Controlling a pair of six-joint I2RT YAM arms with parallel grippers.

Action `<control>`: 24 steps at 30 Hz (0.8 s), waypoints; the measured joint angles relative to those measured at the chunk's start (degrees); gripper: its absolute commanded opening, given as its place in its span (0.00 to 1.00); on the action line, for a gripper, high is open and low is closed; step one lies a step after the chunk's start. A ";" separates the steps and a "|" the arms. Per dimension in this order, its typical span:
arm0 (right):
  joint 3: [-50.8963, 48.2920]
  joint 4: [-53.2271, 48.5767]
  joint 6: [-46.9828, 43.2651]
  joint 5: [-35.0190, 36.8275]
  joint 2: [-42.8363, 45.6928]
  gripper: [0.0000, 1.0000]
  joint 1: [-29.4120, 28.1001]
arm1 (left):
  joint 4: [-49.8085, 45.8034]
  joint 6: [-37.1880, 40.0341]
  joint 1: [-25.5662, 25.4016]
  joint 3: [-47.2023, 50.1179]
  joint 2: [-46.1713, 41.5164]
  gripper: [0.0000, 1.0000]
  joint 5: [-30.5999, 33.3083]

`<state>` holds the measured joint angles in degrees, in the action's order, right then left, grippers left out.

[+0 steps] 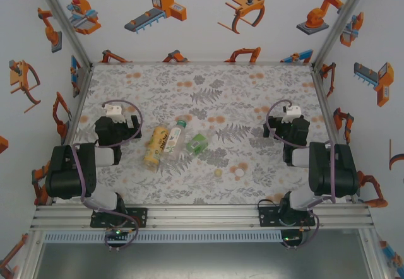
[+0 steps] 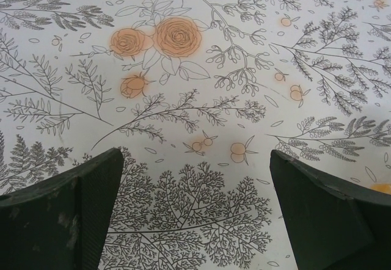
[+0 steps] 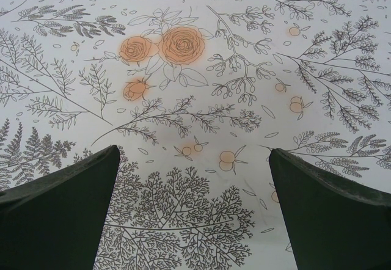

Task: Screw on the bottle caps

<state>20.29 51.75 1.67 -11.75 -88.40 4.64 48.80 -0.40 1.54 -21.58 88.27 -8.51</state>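
1. The left gripper [image 2: 195, 154] is hanging over the floral cloth [image 1: 252, 96] with its jaws spread wide, and nothing but printed ferns and roses is showing between them.
2. The right gripper [image 3: 192, 150] is matching it on the other side: jaws wide apart, holding nothing, only the pattern lying beneath.
3. In the top view, all three bottles are lying in a cluster left of the table's middle, closer to the left arm.
4. The yellow-orange juice bottle [image 1: 153, 146] is lying on its side, with the clear bottle [image 1: 173, 141] lying right against it.
5. The short green bottle [image 1: 197, 143] is sitting just to the right of those two.
6. The green cap [image 1: 181, 124] is showing at the far end of the clear bottle, at its neck; I cannot tell whether it is screwed on.
7. The pale yellow cap [image 1: 218, 172] and the white cap [image 1: 239, 172] are resting near each other on the cloth, towards the near edge, apart from the bottles and between the two arms.
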 measured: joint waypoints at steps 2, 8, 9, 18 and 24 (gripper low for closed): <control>0.00 0.00 0.00 -0.02 0.00 0.99 0.07 | 0.00 -0.11 0.00 -0.04 0.00 0.97 0.39; 0.07 -0.52 0.46 1.60 0.00 0.99 0.07 | -0.04 -0.13 -0.28 -0.07 0.00 0.97 1.70; 0.07 -0.79 0.46 1.75 0.00 0.99 0.07 | -0.17 -0.13 -0.42 -0.09 0.00 0.97 2.05; 1.20 -9.14 0.22 1.07 6.80 0.97 0.04 | -16.59 -0.07 -0.83 -7.91 -7.10 0.97 2.67; 7.48 -21.55 0.24 1.66 13.00 0.93 -0.20 | -32.63 -0.11 -3.39 -17.33 -12.00 0.97 4.09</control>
<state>27.77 30.20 1.91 -10.09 -75.40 4.45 16.16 -0.51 -1.85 -38.92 76.27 -4.43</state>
